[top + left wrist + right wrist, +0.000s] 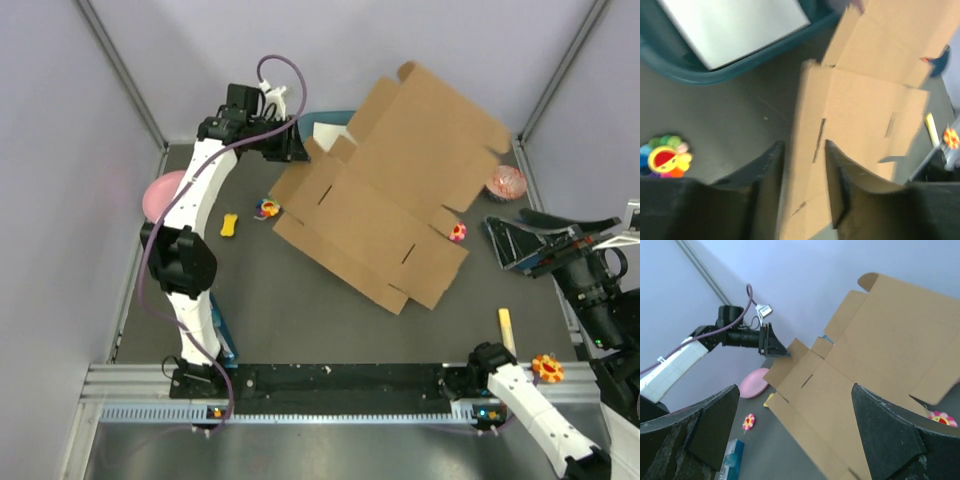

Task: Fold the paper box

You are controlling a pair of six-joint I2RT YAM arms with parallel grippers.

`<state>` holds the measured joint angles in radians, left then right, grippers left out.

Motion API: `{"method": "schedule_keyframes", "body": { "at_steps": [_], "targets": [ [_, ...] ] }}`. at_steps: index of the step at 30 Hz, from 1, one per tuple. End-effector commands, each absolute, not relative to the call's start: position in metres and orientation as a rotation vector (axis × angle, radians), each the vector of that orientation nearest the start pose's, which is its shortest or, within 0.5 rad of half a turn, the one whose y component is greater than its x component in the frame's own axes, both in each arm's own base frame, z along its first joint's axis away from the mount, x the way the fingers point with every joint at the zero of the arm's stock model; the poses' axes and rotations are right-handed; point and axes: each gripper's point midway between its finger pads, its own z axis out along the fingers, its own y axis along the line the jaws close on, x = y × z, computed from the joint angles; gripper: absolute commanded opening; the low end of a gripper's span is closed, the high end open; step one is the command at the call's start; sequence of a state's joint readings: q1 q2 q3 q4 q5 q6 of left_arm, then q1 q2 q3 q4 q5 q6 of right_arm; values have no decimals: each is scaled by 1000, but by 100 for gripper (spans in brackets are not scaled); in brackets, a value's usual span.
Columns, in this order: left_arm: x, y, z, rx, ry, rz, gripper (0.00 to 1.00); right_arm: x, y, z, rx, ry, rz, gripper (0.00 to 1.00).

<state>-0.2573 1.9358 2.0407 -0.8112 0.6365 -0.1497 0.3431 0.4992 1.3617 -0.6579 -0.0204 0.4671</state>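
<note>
Paper box sits mid-bench, unfolded, all flaps spread. Its near panels are raised off the surface at their left end and its far panel looks tilted up toward the back wall. Left gripper is at the box's far-left corner flap. Its jaws are narrowly parted, with the flap's edge running through the gap; cannot tell if either pad touches the cardboard. Right gripper hangs well off the box's right side, facing it, jaws wide, nothing between them. Containers: a teal bin stands just behind the box's far-left corner, partly hidden by it in the overhead view. A white sheet lies flat inside and fills most of what shows of the bin. A small red-and-white dish stands just off the box's right corner; contents unreadable. Loose items: a pink plate well left of the box, half under the left arm. A rainbow flower toy sits just beside the box's left edge, with a yellow piece a little further left. A second flower toy sits against the box's right edge. A cream stick lies near-right of the box, apart from it.
</note>
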Motion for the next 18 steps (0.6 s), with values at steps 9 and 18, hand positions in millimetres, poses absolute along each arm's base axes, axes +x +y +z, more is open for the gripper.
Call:
{"method": "schedule_keyframes", "body": {
  "at_steps": [9,18],
  "targets": [
    [454,-160,362,-59,1890,-558,98,163,81,432,110,1529,684,95],
    [319,-190,232,-584,1925,-817,99,193,100,394,143,1607,736,94]
  ]
}}
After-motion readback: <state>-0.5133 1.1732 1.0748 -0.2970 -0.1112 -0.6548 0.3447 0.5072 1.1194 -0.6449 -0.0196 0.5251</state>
